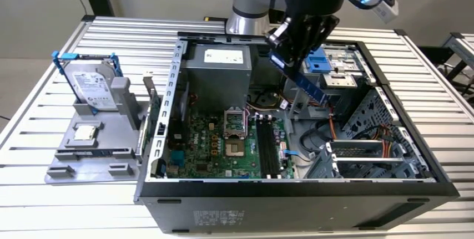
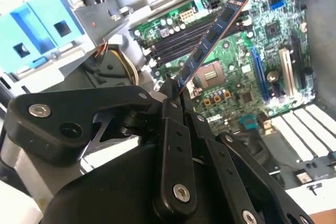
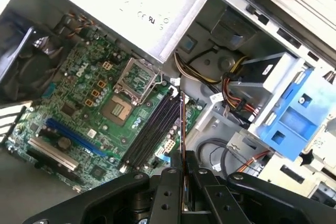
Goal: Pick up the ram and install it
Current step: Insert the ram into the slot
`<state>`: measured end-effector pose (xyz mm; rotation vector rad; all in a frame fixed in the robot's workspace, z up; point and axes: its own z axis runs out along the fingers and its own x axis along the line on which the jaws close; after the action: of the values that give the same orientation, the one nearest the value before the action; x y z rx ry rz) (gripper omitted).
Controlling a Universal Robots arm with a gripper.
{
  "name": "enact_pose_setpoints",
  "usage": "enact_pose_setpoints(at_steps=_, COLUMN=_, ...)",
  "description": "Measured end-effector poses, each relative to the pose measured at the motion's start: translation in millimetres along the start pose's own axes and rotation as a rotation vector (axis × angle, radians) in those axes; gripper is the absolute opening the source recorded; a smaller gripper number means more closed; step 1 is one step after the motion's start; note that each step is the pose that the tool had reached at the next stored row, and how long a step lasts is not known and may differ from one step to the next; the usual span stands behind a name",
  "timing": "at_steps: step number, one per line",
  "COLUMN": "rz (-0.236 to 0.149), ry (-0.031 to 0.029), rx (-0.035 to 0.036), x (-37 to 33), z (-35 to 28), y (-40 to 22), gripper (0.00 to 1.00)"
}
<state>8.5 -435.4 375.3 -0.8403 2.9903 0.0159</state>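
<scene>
We see the gripper clamped on the ram, which hangs tilted in the air over the open computer case. In both wrist views the ram points toward the motherboard, apart from the black memory slots.

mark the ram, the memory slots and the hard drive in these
ram (image 2: 214, 38): second wrist view, mid-length of the stick's chip side.
memory slots (image 1: 267, 147): exterior view, middle of the black slot bank on the motherboard.
hard drive (image 1: 92, 86): exterior view, centre of its silver face.
</scene>
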Motion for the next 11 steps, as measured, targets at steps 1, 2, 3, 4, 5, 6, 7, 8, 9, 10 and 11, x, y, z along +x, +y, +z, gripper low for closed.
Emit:
enact_pose_setpoints(at_steps=1, rz=0.017, ry=0.0, rx=0.0006, x=0.0, z=0.1, y=0.0, gripper=0.0)
enact_pose_setpoints(at_steps=2, rz=0.034, ry=0.0, rx=0.0012, x=0.0, z=0.2, y=0.0, gripper=0.0)
enact_pose_setpoints(at_steps=3, rz=0.05, ry=0.0, rx=0.0018, x=0.0, z=0.3, y=0.0, gripper=0.0)
enact_pose_setpoints(at_steps=4, rz=0.068, ry=0.0, rx=0.0025, x=0.0, z=0.3, y=0.0, gripper=0.0)
enact_pose_setpoints(at_steps=5, rz=0.086, ry=0.0, rx=0.0031, x=0.0, z=0.4, y=0.0, gripper=0.0)
enact_pose_setpoints(at_steps=6, rz=0.103, ry=0.0, rx=0.0038, x=0.0, z=0.5, y=0.0, gripper=0.0)
enact_pose_setpoints(at_steps=7, rz=0.12, ry=0.0, rx=0.0044, x=0.0, z=0.6, y=0.0, gripper=0.0)
enact_pose_setpoints(at_steps=8, rz=0.137, ry=0.0, rx=0.0051, x=0.0, z=0.7, y=0.0, gripper=0.0)
enact_pose_setpoints(at_steps=9, rz=0.154, ry=0.0, rx=0.0056, x=0.0, z=0.8, y=0.0, gripper=0.0)
enact_pose_setpoints(at_steps=10, rz=0.172, ry=0.0, rx=0.0063, x=0.1, z=0.9, y=0.0, gripper=0.0)
enact_pose_setpoints(at_steps=11, rz=0.188, ry=0.0, rx=0.007, x=0.0, z=1.0, y=0.0, gripper=0.0)
